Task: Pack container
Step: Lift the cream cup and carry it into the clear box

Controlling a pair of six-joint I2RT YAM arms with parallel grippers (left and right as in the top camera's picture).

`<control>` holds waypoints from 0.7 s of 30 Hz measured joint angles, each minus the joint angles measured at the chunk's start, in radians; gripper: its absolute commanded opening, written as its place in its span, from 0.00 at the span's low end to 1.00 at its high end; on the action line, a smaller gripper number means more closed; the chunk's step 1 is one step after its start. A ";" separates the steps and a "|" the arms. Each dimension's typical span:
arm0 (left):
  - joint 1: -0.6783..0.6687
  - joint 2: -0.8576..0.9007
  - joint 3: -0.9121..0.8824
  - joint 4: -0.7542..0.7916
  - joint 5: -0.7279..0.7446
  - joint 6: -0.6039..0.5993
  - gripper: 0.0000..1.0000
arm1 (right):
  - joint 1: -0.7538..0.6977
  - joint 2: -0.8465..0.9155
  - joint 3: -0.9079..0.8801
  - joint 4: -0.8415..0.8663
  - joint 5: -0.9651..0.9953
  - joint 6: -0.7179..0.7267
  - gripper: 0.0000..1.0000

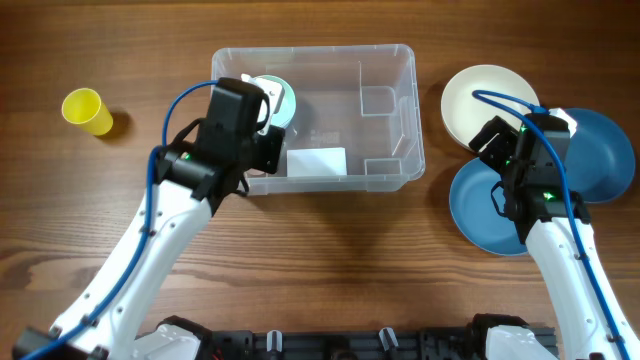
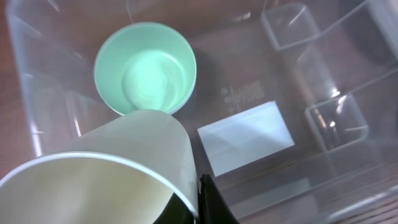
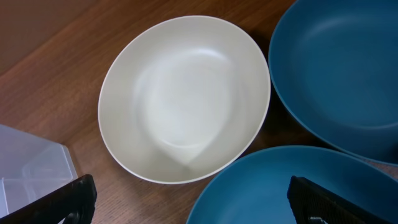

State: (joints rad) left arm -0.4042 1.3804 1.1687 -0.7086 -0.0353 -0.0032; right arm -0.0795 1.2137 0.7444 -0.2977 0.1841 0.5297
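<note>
The wooden counter (image 1: 330, 290) carries everything. The container (image 1: 330, 48), a clear rectangular bin, stands at upper centre of the overhead frame, open side up so that items can be lowered straight in. At the right of that frame two blue bowls (image 1: 480, 215) (image 1: 605, 150) and a cream bowl (image 1: 480, 95) are clustered just beside the container and overlap at their rims, presumably staged there within reach of the right arm. The right pincer (image 3: 199, 205) is seen spread wide and empty above the gap between the cream bowl and the nearer blue bowl, a stance judged to be a readiness to take a bowl rim. The left pincer (image 1: 265, 112) is held over the left end of the container, and a pale cup (image 2: 106, 174) is pinched in it, tilted with its mouth toward the wrist camera. Both fingers are visible against the cup wall. A mint cup (image 2: 146, 68) is already standing upright in the upper left corner of the container, so the pale cup is probably meant to go beside or into it. A yellow cup (image 1: 88, 110) is left well apart at far left, unpacked. A white label (image 2: 245, 137) is stuck flat on the container base.
</note>
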 measured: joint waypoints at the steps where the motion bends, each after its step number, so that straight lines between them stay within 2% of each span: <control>1: 0.000 0.016 0.000 0.000 -0.003 0.000 0.04 | 0.000 0.000 0.000 0.000 0.000 0.000 1.00; 21: 0.000 0.090 0.000 -0.039 -0.050 0.000 0.05 | 0.000 0.000 0.000 0.000 0.000 0.000 1.00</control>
State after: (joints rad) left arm -0.4042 1.4700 1.1687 -0.7475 -0.0853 -0.0032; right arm -0.0795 1.2137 0.7444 -0.2977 0.1841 0.5297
